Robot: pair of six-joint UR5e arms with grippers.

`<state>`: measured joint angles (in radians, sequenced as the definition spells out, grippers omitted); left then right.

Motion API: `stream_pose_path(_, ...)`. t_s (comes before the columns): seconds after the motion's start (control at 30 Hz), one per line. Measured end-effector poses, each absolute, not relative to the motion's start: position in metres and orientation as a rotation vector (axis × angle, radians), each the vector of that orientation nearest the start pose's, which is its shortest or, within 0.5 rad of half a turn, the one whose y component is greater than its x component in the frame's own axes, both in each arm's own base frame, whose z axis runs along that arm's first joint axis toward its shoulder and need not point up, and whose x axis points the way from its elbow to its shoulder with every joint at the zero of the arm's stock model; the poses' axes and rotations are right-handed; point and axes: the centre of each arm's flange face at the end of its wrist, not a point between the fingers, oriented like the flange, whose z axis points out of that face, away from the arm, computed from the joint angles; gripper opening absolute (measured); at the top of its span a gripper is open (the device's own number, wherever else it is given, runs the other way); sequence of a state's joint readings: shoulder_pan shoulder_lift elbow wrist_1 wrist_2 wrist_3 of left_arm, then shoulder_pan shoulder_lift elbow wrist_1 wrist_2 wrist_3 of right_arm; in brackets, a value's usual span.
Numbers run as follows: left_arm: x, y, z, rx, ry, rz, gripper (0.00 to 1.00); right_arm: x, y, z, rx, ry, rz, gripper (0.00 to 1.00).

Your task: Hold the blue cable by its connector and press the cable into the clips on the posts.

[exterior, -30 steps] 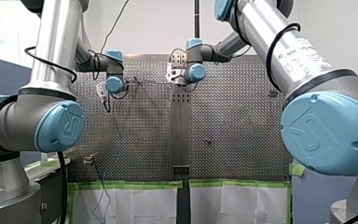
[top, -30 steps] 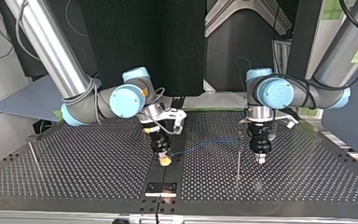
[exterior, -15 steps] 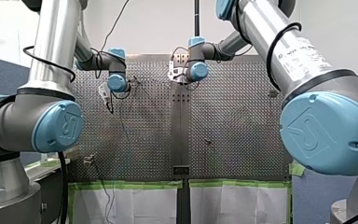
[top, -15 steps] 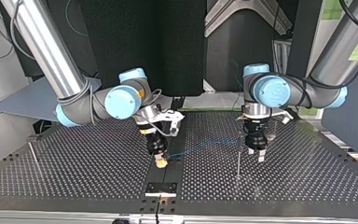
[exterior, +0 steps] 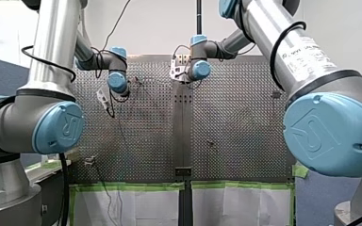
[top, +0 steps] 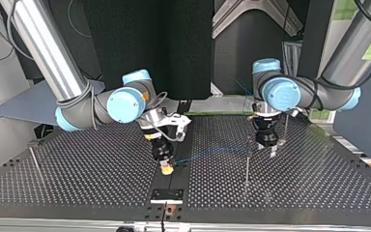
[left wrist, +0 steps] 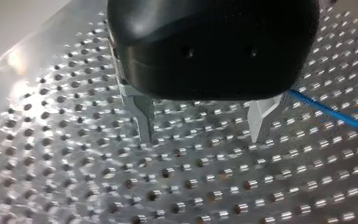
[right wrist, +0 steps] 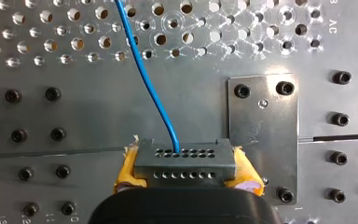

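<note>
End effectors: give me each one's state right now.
Left end effector: open, holding nothing.
Right end effector: shut on the connector of the blue cable.

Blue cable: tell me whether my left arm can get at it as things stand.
Probably yes. The left gripper hangs with its jaws open right beside the blue cable, and nothing stands between them.

The connector (right wrist: 185,161) hides most of my right pincer's (right wrist: 186,169) yellow pads (right wrist: 129,170), and the cable (right wrist: 147,79) ahead of it runs out of view. Beside my left pincer (left wrist: 203,125) the cable vanishes behind the pincer and is cut off farther out. Whether the post (top: 247,159) near that pincer carries a clip is too small to tell.
</note>
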<state>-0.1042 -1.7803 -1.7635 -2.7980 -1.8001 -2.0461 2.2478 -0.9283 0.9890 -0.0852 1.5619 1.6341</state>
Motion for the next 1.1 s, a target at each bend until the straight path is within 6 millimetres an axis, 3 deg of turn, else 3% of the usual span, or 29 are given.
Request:
stream_pose_path(0.23,0.497,-0.176,0.302,-0.520,1.642,-0.288,1.00,0.574,-0.497,0.382,1.666,-0.851,1.753,0.00)
stream_pose_path(0.57,0.455,-0.188,0.306,-0.532,1.638,-0.332,1.00,0.575,-0.496,0.380,1.671,-0.848,1.749,0.00)
stream_pose_path(1.1,0.416,-0.215,0.363,-0.443,1.522,-0.411,1.00,0.577,-0.496,0.374,1.685,-0.849,1.740,0.00)
